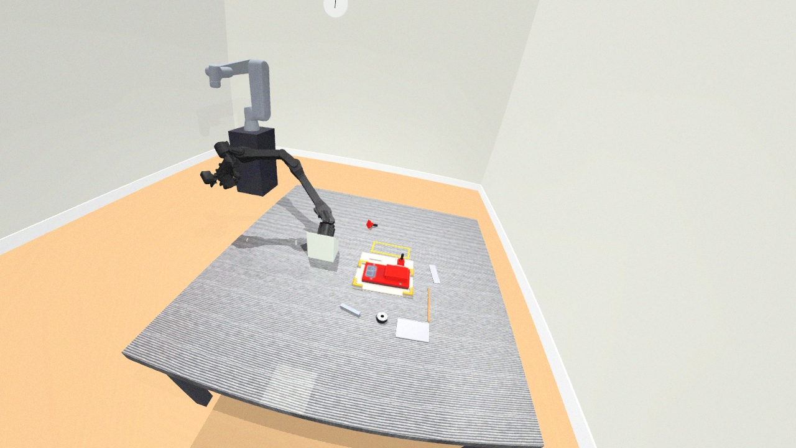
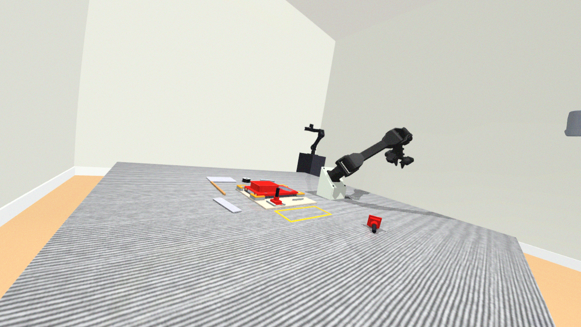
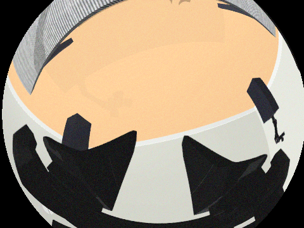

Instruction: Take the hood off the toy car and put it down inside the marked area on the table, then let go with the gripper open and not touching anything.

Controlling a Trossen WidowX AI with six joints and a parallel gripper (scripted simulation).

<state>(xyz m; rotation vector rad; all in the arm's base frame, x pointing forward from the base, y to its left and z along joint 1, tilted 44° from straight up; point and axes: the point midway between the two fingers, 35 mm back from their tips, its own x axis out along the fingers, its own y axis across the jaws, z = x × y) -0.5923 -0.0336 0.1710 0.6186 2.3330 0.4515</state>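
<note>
1. Exterior view, near to far: small red piece with black peg [image 2: 374,222] lower right of centre on the striped table [image 2: 162,264], then the yellow marked area [image 2: 302,214], then the red toy car [image 2: 268,188] on its cream board [image 2: 300,200], hood [image 2: 286,190] on the car.
2. Top view: flat white sheet [image 1: 412,330], pencil [image 1: 428,303], small ring-like roll [image 1: 382,318] and two grey strips near the lower edge of the cluster; hood [image 1: 396,275] reads as the solid red block, mid-frame.
3. Wrist view shows none of these, only orange floor, wall and a strip of table at top; both black fingers frame bare wall.
4. Gripper [image 2: 399,160] about half open, holding nothing, touching nothing, hanging beyond the table edge, well apart from the car.
5. Arm rises from a pale base block [image 2: 332,185] at the table's far side.
</note>
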